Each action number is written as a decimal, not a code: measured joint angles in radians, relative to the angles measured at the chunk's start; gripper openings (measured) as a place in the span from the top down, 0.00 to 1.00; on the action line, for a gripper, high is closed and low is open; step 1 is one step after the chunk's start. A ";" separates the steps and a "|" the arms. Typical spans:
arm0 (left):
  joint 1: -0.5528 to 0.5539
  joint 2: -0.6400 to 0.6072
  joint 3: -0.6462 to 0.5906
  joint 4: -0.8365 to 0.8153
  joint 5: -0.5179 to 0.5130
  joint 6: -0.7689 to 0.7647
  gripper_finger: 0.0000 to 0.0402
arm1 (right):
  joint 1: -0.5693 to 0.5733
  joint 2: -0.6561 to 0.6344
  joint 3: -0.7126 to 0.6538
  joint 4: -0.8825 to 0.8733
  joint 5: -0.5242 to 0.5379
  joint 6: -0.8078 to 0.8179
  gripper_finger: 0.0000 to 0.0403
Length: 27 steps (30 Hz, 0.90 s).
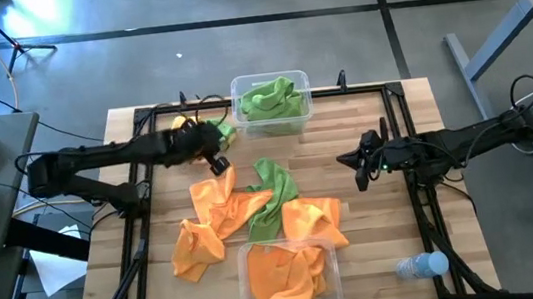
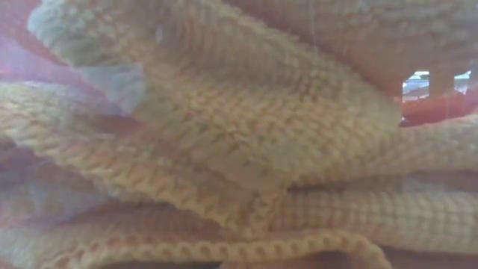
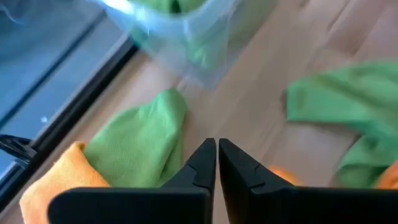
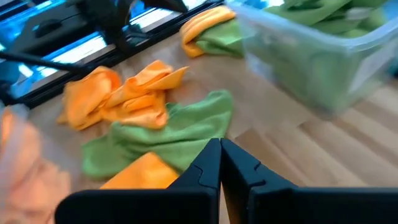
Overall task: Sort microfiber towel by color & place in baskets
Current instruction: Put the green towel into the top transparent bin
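From above, the desk (image 1: 365,128) carried two clear baskets: the far basket (image 1: 271,100) was filled with green towels (image 1: 271,99), and the near basket (image 1: 292,273) held orange towels (image 1: 286,276). Between them lay a loose heap: orange cloths (image 1: 215,211) to the left, a green towel (image 1: 274,199) in the middle and another orange towel (image 1: 313,220) beside it. The left gripper (image 1: 218,163) hovered just left of the far basket, near a small orange-and-green bundle (image 1: 206,131). The right gripper (image 1: 359,164) hung over bare wood, well apart from the heap. A clear bottle (image 1: 423,267) lay at the near right corner.

The low view was filled by a pale woven cloth (image 2: 224,149) pressed close to the lens.

In the left wrist view, the left gripper (image 3: 217,152) had its jaws closed and empty, above a green towel (image 3: 140,140) folded against an orange one (image 3: 59,177), with the green-filled basket (image 3: 186,31) beyond.

In the right wrist view, the right gripper (image 4: 220,152) also had its jaws shut on nothing, facing the green towel (image 4: 165,134), the orange cloths (image 4: 121,93) and the green-filled basket (image 4: 311,50).
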 joint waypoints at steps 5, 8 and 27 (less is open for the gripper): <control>0.176 0.091 0.000 0.000 0.135 0.146 0.86 | 0.000 0.000 0.000 0.000 0.111 0.000 1.00; 0.251 0.137 0.000 0.011 0.139 0.226 0.79 | 0.000 0.000 0.000 0.000 0.153 0.003 1.00; 0.414 0.363 0.000 0.070 0.296 0.440 0.84 | 0.000 0.000 0.000 0.000 0.245 0.049 1.00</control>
